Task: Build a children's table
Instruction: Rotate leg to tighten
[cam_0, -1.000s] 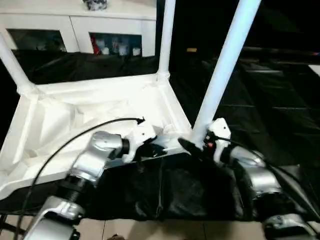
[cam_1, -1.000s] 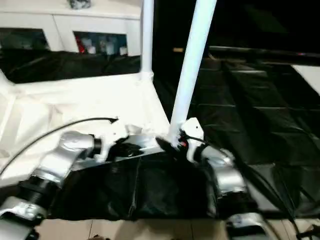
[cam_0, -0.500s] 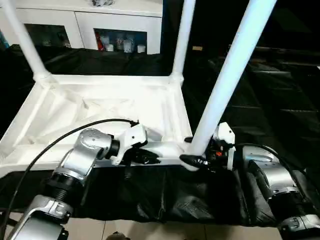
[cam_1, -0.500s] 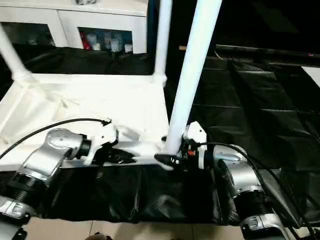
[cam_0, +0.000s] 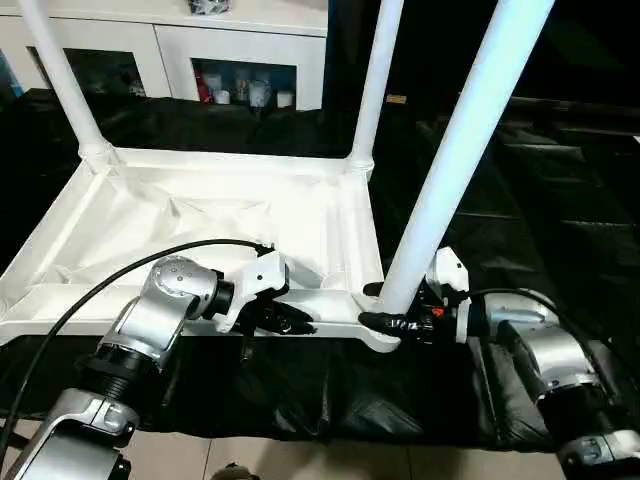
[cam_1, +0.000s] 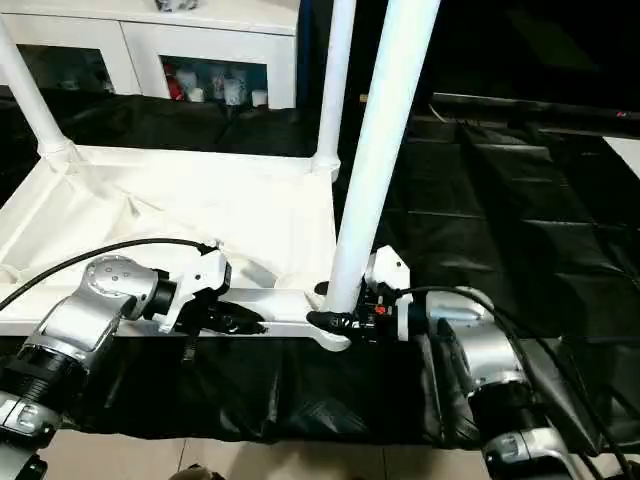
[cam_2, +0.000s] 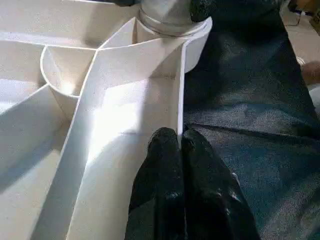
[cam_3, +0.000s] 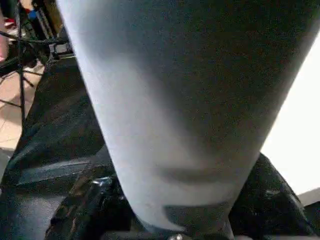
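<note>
Left gripper (cam_2: 180, 145) pinches the tabletop (cam_0: 200, 215) rim (jaws together); right gripper (cam_0: 388, 312) straddles a leg (cam_0: 450, 170).

Our right gripper (cam_0: 385, 308) now closes in around the base of the near leg (cam_0: 455, 163), its fingers on either side of the tube, where a second ago it sat wider beside it. The tabletop has also swung, so it sits squarer.

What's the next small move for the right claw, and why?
Probably finish closing the right claw on the near leg and press it down into its corner socket. The claw straddles the leg's base, while the left claw pinches the tabletop rim, steadying it.
</note>
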